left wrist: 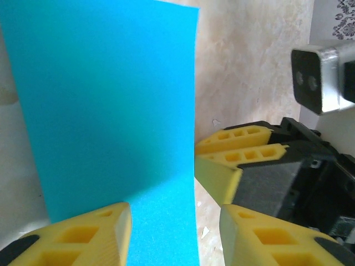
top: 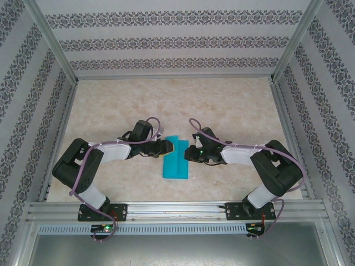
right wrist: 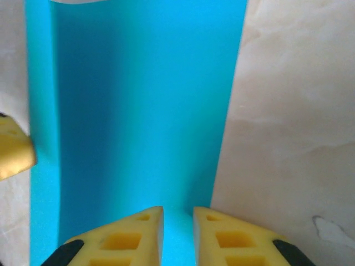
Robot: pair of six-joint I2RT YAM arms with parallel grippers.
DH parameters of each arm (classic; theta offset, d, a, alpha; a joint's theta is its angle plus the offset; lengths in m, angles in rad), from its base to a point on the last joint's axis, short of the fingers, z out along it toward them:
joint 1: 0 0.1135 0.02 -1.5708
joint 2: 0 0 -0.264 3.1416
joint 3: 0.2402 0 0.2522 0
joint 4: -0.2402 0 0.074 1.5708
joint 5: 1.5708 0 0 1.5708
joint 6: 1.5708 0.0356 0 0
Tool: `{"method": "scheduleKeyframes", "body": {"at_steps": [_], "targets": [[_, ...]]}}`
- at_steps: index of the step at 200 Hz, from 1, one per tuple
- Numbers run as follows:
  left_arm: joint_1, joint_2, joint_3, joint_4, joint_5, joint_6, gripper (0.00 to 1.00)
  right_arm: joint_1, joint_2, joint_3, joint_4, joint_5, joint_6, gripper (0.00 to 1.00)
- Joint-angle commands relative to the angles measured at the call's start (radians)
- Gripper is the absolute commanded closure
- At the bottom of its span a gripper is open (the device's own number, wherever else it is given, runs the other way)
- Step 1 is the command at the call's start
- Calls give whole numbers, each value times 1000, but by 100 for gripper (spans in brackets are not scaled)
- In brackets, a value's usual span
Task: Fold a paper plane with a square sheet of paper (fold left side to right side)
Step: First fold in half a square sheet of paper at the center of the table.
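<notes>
Blue paper (top: 175, 165): folded into a long strip, lying flat in the middle of the table (top: 233, 105), between the two arms
Left jaws: wide apart, with the paper's edge running between them
Right jaws: a little apart, blue paper showing in the gap

Square sheet of paper (top: 175, 166): turquoise, folded narrow, lying flat.

The table (top: 233, 105) has a pale beige, marbled top. One turquoise-blue sheet of paper (top: 175, 159) lies flat on it. It looks folded lengthwise into a narrow strip, though the overhead view is too small to be sure. Tabletop shows on every side of the sheet of paper, widest to its left and right.
</notes>
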Motion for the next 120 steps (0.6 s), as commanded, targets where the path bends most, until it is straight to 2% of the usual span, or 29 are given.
{"method": "scheduleKeyframes", "body": {"at_steps": [1,45,87,120], "targets": [[-13,18,18,56,-16,-15,57,-19,-66,-25,50,-41,12,74],[-18,19,23,47,-12,-9,64,-38,-132,-81,148,-125,56,61],[-23,16,18,46,-8,-6,73,-38,-71,-69,256,-210,97,56],[-25,11,12,43,-7,-4,74,-38,6,-33,299,-234,110,56]]}}
